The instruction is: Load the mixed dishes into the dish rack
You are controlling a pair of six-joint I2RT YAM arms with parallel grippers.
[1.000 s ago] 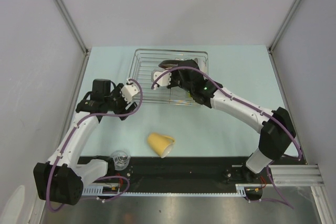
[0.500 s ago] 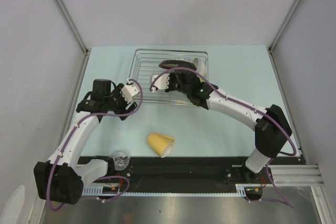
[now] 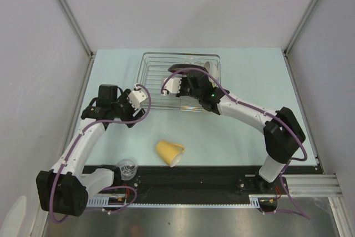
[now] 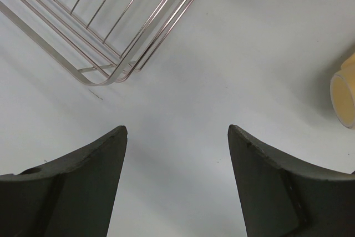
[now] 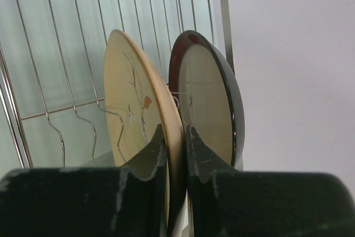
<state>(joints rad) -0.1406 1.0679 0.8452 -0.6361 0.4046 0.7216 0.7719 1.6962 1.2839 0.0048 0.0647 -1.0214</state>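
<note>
The dish rack (image 3: 148, 76) sits at the table's middle back. Inside it my right gripper (image 3: 187, 78) is shut on the rim of the beige patterned plate (image 5: 130, 104), which stands upright among the dividers. Just behind it stands the dark red-rimmed plate (image 5: 211, 95), whose dark edge (image 3: 184, 69) also shows from above. My left gripper (image 3: 136, 96) hovers open and empty just off the rack's near left corner (image 4: 108, 76). The yellow mug (image 3: 170, 152) lies on its side in front, and it shows again (image 4: 345, 95) in the left wrist view. The small clear glass (image 3: 127, 167) stands near the left arm's base.
A pale dish (image 3: 207, 69) leans at the rack's far right side. Grey walls close in the table on the left, back and right. A black rail (image 3: 211, 177) runs along the near edge.
The right arm's elbow has swung a little to the left while its gripper stays on the plate in the rack. The left arm has not moved.
</note>
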